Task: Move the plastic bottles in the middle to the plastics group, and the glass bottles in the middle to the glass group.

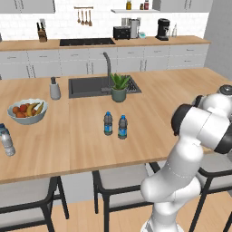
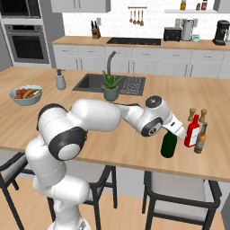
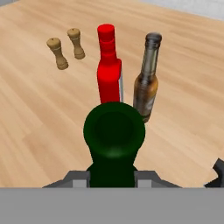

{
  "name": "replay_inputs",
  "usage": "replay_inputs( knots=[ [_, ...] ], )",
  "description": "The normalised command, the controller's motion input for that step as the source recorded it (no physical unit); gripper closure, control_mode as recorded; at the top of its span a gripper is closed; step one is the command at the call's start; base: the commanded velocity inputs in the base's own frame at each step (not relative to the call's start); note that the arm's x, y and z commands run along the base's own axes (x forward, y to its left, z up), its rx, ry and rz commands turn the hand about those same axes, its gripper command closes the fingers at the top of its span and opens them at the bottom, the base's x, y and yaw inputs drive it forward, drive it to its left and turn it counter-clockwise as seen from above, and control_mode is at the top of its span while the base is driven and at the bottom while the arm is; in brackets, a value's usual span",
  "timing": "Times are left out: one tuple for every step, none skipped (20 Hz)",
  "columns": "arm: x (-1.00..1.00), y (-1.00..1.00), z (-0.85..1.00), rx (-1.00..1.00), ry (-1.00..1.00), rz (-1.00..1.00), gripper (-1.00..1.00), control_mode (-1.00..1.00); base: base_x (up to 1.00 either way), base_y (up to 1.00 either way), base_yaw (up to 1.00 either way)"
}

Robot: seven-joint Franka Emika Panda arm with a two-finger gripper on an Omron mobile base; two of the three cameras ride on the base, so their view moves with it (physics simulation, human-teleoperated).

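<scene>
My gripper [image 2: 175,130] is shut on the neck of the tall dark green glass bottle [image 2: 169,145], upright near the counter's front edge. In the hand view the bottle's mouth [image 3: 113,130] rises between my gripper [image 3: 113,178] fingers. Just beyond it stand the glass group's slim red bottle [image 3: 108,72] [image 2: 192,131] and brownish bottle [image 3: 147,83] [image 2: 200,139]. Two small blue-labelled plastic bottles [image 1: 108,123] [image 1: 122,127] stand side by side mid-counter. The pale clear water bottle [image 1: 5,139] of the plastics group is at the far left. I cannot tell whether the green bottle's base touches the counter.
Two small wooden shakers [image 3: 57,53] [image 3: 76,43] stand behind the red bottle. A potted plant [image 1: 119,87], a sink [image 1: 88,86], a grey soap dispenser [image 1: 55,89] and a fruit bowl [image 1: 27,111] sit on the counter. Stools stand along its front edge.
</scene>
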Motion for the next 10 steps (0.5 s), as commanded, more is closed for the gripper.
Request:
replay_inputs(
  knots=[
    [0.29,-0.16,0.00,0.00,-0.01,0.00,1.00,-1.00,0.00,0.00,0.00],
    [0.31,-0.16,0.00,0.00,0.00,0.00,1.00,-1.00,0.00,0.00,0.00],
    [0.24,-0.18,0.00,0.00,0.00,0.00,1.00,-1.00,0.00,0.00,0.00],
    [0.19,-0.19,0.00,0.00,0.00,0.00,1.00,-1.00,0.00,0.00,0.00],
    [0.14,-0.16,0.00,0.00,0.00,0.00,1.00,-1.00,0.00,0.00,0.00],
    [0.17,-0.19,0.00,0.00,0.00,0.00,1.00,-1.00,0.00,0.00,0.00],
    [0.15,-0.18,0.00,0.00,0.00,0.00,1.00,-1.00,0.00,0.00,0.00],
    [0.12,-0.17,0.00,0.00,0.00,0.00,1.00,-1.00,0.00,0.00,0.00],
    [0.08,-0.17,0.00,0.00,0.00,0.00,1.00,-1.00,0.00,0.00,0.00],
    [0.00,-0.17,0.00,0.00,-0.01,0.00,1.00,-1.00,0.00,0.00,0.00]
  ],
)
